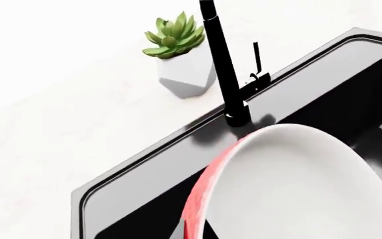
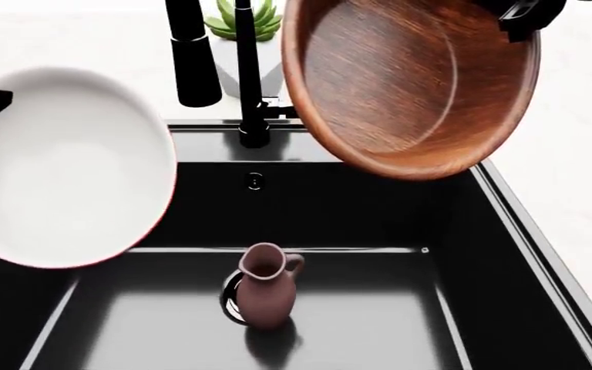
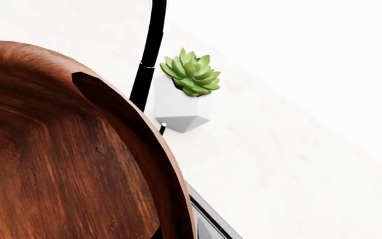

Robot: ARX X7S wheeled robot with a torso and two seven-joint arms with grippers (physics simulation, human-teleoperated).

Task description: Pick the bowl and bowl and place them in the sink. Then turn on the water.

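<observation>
While fingers grip both bowls, white counter (image 2: 573, 154) surrounds the black sink (image 2: 378, 208).

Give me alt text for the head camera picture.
Two tilted bowls hang over a matte black sink: a white-inside, red-rimmed bowl on the left and a brown grained wooden bowl on the right. A small mauve pitcher stands upright by the drain, below the tall black tap.

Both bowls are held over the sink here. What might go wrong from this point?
1. The mauve pitcher stands on the drain in the sink; a released bowl may knock it over.
2. The wooden bowl hangs tilted beside the tap and might clip it on the way down.
3. The red bowl is also tilted, so it may land on its rim and roll.
</observation>
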